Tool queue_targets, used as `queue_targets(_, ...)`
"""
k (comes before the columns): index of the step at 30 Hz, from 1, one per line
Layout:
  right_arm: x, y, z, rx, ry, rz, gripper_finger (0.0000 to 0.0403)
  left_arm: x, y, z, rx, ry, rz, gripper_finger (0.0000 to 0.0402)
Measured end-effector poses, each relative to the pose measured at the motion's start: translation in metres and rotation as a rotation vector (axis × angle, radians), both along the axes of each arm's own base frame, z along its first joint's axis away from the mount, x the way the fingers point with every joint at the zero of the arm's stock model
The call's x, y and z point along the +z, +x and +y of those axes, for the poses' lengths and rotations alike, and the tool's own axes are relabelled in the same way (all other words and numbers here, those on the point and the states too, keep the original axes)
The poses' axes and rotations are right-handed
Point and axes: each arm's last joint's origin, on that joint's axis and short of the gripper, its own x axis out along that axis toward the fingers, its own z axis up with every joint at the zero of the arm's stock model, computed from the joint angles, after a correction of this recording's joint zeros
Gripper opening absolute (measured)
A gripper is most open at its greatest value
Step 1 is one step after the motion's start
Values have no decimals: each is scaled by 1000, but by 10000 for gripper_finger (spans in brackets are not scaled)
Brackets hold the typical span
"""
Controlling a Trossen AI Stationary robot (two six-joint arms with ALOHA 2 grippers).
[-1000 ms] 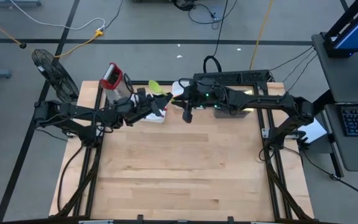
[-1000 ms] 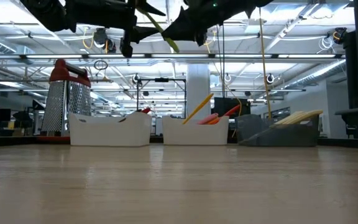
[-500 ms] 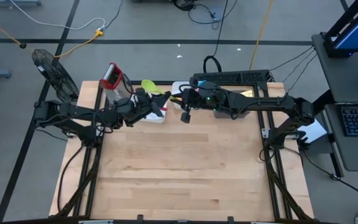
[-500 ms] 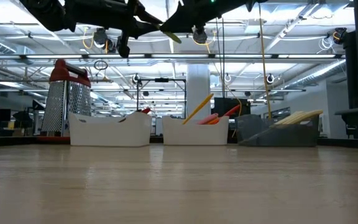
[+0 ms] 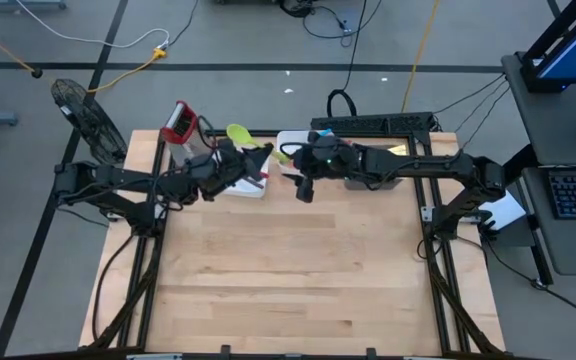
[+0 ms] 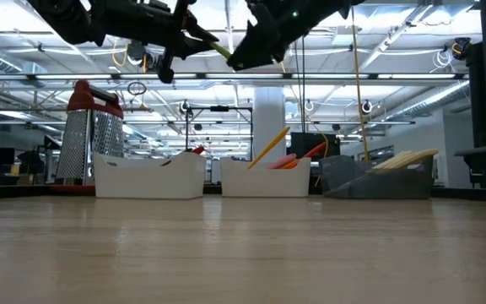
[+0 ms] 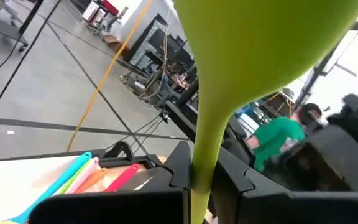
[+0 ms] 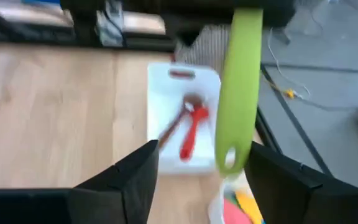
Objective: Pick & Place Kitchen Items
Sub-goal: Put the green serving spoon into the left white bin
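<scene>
Behind the pale wooden table (image 5: 288,270) we see a wide workshop hall with ceiling lights, and along the table's far edge stand a red-topped grater (image 6: 89,135), two white trays (image 6: 148,179) and a dark tray (image 6: 376,184). We judge the step in hand to be a handover of a green spoon (image 5: 249,142) between the two arms, high above the table's far side. Our left gripper (image 5: 251,166) is clamped shut on the spoon's stem, as its wrist view shows, with the bowl (image 7: 272,43) pointing up and away. Our right gripper (image 5: 303,184) hangs just right of it with fingers spread wide; in its wrist view the spoon's handle end (image 8: 238,93) stands between the two fingers, and we cannot see either one touching it. So the spoon is in the air, carried by the left arm alone, above the left white tray, where a red spoon (image 8: 191,130) lies. Next, we think, the right arm must draw clear without knocking the handle, and the left must bring the spoon down over a tray; which one we cannot say
</scene>
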Motion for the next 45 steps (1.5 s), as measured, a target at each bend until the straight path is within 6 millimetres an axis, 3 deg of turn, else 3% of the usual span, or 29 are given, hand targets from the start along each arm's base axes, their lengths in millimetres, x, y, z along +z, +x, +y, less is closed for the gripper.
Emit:
queue_targets(13,-20,-17,-2,1,-15,287,218,-6,-2,12,32,-80,9,22)
queue_targets(24,-27,-26,-12,-32,-30,403,214,-16,-2,16,27,-215,40,22)
queue_targets(37,-1,-52,-39,-135,-71,335,189,-21,1,5,-101,-455,-42,22)
queue_targets(45,14,-63,-43,-120,-137,306,184,-25,3,-10,-39,-530,-69,22)
